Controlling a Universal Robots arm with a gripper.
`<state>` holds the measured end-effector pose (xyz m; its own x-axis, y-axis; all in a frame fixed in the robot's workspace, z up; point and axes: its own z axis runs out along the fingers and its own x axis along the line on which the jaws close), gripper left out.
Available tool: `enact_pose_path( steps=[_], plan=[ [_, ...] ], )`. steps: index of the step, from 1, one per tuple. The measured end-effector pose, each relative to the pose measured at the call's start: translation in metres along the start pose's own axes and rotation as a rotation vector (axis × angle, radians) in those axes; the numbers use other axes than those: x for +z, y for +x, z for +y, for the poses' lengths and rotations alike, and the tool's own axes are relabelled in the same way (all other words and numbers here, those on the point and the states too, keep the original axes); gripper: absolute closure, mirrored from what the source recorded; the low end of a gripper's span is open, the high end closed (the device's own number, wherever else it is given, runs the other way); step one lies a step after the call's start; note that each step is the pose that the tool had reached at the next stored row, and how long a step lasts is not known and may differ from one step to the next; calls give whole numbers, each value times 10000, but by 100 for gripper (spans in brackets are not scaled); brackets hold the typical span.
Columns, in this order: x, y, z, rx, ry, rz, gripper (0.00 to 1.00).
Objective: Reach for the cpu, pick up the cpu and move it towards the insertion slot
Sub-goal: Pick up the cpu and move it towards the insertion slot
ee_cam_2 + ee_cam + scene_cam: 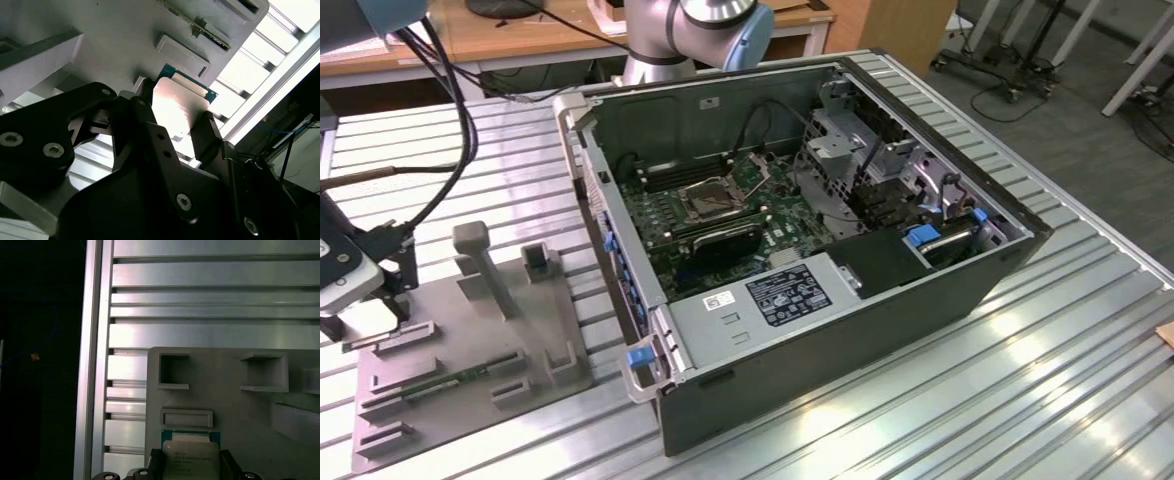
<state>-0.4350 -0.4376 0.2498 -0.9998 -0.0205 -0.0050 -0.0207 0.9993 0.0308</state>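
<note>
The cpu [191,456], a flat square chip with a pale metal top and a green rim, sits between my gripper's [191,462] two black fingers [154,460], which press its opposite edges. In the second wrist view the cpu [176,100] shines pale inside the gripper [175,111], just over the grey fixture plate [125,40]. In the exterior view the gripper [371,322] is at the far left over that plate's [467,405] corner. I cannot tell whether the chip still touches the plate. The insertion slot [716,203] lies on the motherboard inside the open computer case [854,330].
The fixture plate carries upright posts [475,262], small pockets [174,371] and a narrow green memory stick [454,382]. The case's near wall [607,250] stands between plate and socket. Cables [447,130] hang by the arm. The slatted metal table [1014,400] ends close beside the plate.
</note>
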Motion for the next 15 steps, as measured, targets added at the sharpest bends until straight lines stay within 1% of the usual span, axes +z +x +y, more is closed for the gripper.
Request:
enact_pose_path(
  steps=[7,13,15],
  plan=[
    [-49,0,2,1,0,0,46],
    [-57,0,2,0,0,0,46],
    [-69,0,2,0,0,0,46]
  ],
)
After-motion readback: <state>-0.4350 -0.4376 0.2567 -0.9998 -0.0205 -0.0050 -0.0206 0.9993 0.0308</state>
